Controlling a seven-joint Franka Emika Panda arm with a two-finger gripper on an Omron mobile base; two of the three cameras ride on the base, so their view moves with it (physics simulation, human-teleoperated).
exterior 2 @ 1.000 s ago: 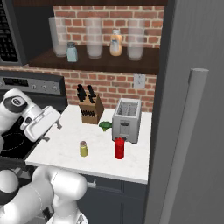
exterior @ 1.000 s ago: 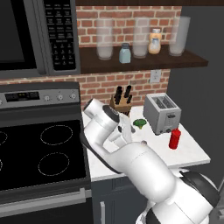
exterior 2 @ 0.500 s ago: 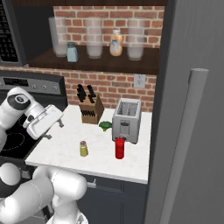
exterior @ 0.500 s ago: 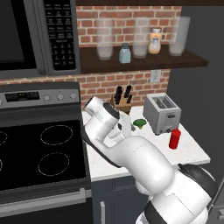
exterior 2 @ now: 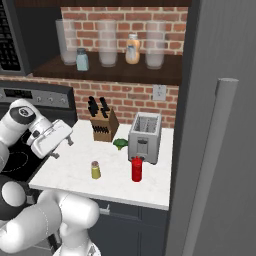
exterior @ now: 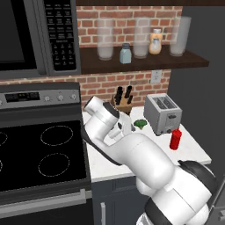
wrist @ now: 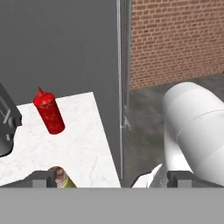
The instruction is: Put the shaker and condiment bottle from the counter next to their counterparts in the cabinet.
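Hand (exterior 2: 64, 146) sits over the left edge of the counter (exterior 2: 115, 180) in the right base view, fingers spread wide, nothing between them. Yellow-green shaker (exterior 2: 95, 170) stands upright on the counter, to the right of the hand and apart from it. Red condiment bottle (exterior 2: 136, 169) stands upright further right, just in front of the toaster (exterior 2: 145, 136). Knife block (exterior 2: 104, 126) sits at the far wall, a green item (exterior 2: 120, 144) between it and the toaster. On the cabinet (exterior 2: 120, 73) shelf above: pale blue shaker (exterior 2: 82, 59) and orange-cream bottle (exterior 2: 132, 49), among frosted tumblers.

Left base view: arm covers much of the counter (exterior: 193, 149). Condiment bottle (exterior: 175, 139) is upright near the right edge, in front of the toaster (exterior: 163, 114). Pale blue shaker (exterior: 125, 53) and orange-cream bottle (exterior: 155, 41) stand on the cabinet (exterior: 145, 61) shelf. Stove (exterior: 39, 154) lies left of the counter.

Hand view: finger tips stand far apart at the bottom edge. Shaker (wrist: 61, 178) shows just beside the left tip; touching or not, cannot tell. Condiment bottle (wrist: 49, 112) stands further off on the counter (wrist: 83, 140).
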